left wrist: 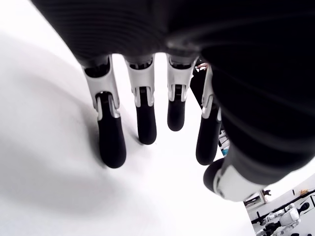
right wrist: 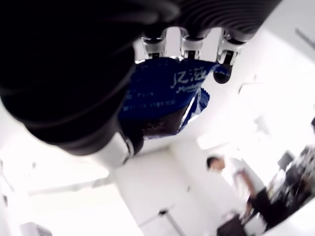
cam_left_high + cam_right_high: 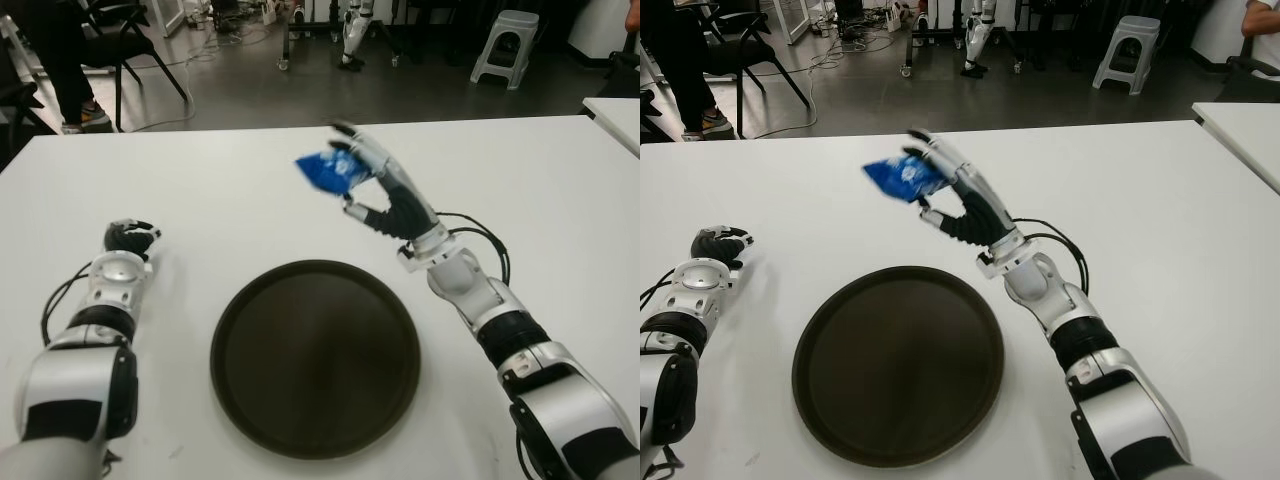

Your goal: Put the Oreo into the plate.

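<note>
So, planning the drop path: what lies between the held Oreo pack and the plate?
Only bare white table, seen in both eye views; the right hand holds the Oreo pack beyond the plate.

- White print runs across the blue Oreo packet (image 2: 162,93), held in the right hand (image 2: 147,73). The right wrist view shows a few large characters, two of them looking like "JZ", the rest too blurred to read.
- Under them sits a smaller line of white script, not legible.
- In the eye views the packet shows only white smudges, no letters to make out.
- The plate (image 3: 315,355) and the table (image 3: 200,200) carry no lettering.
</note>
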Robot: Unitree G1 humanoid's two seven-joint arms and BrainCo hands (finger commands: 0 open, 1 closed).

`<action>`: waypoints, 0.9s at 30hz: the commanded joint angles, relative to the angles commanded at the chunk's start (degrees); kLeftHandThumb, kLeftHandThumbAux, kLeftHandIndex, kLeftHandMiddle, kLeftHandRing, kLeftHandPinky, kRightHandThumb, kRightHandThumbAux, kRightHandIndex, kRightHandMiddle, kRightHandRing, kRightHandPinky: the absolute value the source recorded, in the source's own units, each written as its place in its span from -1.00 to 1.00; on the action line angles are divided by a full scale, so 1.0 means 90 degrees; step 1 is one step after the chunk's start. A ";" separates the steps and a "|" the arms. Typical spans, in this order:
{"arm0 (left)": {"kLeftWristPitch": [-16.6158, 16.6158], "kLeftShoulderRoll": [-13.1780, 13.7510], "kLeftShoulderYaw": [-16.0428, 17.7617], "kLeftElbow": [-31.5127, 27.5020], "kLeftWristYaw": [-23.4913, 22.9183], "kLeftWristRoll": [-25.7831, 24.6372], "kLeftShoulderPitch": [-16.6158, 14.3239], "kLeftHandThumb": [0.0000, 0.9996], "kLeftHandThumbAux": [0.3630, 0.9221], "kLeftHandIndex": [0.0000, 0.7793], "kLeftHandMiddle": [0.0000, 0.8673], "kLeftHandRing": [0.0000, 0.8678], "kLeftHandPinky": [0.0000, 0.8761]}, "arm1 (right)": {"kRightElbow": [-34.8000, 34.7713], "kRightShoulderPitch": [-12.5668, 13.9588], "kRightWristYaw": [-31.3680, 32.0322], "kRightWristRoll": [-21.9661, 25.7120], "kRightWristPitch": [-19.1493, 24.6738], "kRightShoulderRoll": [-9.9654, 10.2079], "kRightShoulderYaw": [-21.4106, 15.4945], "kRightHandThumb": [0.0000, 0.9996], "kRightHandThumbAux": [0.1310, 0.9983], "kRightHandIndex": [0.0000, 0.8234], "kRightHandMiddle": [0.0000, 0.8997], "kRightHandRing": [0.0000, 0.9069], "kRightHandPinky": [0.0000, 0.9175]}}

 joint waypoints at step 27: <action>0.0013 0.0027 -0.0124 0.0010 -0.0003 0.0137 -0.0001 0.34 0.30 0.02 -0.68 -0.66 -0.68 | -0.0427 0.0207 0.0918 -0.0200 0.0458 -0.0104 0.0154 0.41 0.35 0.02 -0.83 -0.98 -1.00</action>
